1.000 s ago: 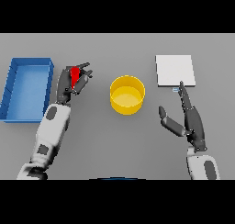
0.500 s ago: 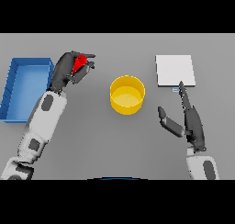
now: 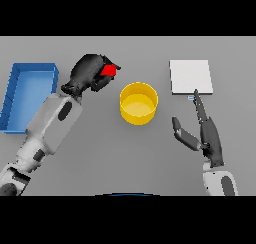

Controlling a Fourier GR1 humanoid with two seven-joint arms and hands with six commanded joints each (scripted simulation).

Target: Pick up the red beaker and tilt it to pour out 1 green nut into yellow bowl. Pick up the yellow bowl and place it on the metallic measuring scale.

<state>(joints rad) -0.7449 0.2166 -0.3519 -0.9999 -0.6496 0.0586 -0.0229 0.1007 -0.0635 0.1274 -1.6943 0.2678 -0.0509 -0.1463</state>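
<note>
My left hand [image 3: 88,73] is curled round the red beaker [image 3: 109,70], holding it above the table, left of the yellow bowl [image 3: 138,103]. Only a small red part of the beaker shows past the fingers, tipped toward the bowl. I see no green nut; the bowl's inside looks plain yellow. The metallic measuring scale [image 3: 190,77] lies flat at the back right. My right hand [image 3: 208,136] rests open in front of the scale, fingers straight and pointing at its front edge, thumb spread toward the bowl.
A blue bin [image 3: 28,95] stands at the left edge of the table, beside my left forearm.
My left hand has lifted the red beaker and carried it right and toward the bowl, tilting it. The right hand has stayed still.
</note>
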